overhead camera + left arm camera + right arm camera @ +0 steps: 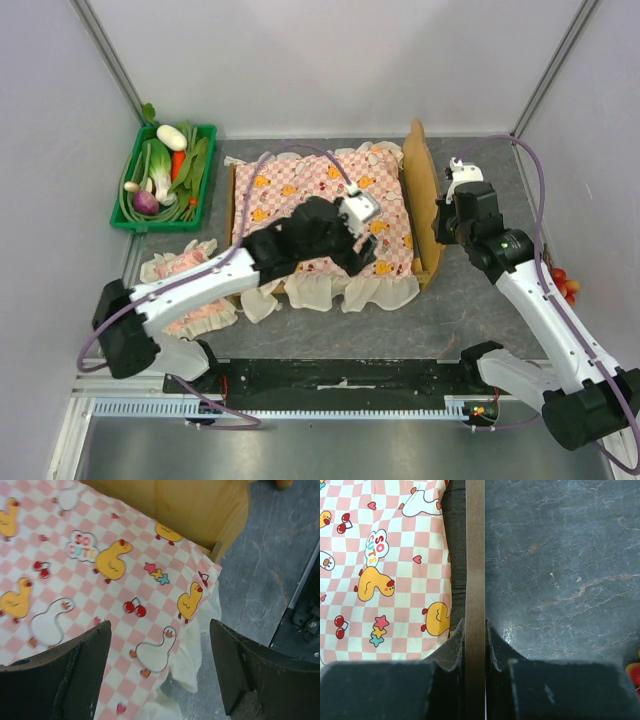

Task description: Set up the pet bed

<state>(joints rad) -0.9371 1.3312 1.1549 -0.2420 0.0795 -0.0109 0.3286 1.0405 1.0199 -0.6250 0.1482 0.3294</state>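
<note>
**Cramped on the left, open on the right**

Left arm (190,290) sprawls across the mattress (290,190), and the pillow (175,265) and veggie tray (140,227) crowd that side. The table (450,310) is bare right of the bed (420,170), apart from the right gripper (441,220) clamped on its edge and a few red items by the wall.

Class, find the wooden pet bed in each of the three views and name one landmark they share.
Top external: pet bed at centre, headboard on its right side.
Left wrist: its wood fills the top centre.
Right wrist: its thin wooden edge runs down the middle, clamped by the right gripper.
Shared landmark: the duck-print mattress.
</note>
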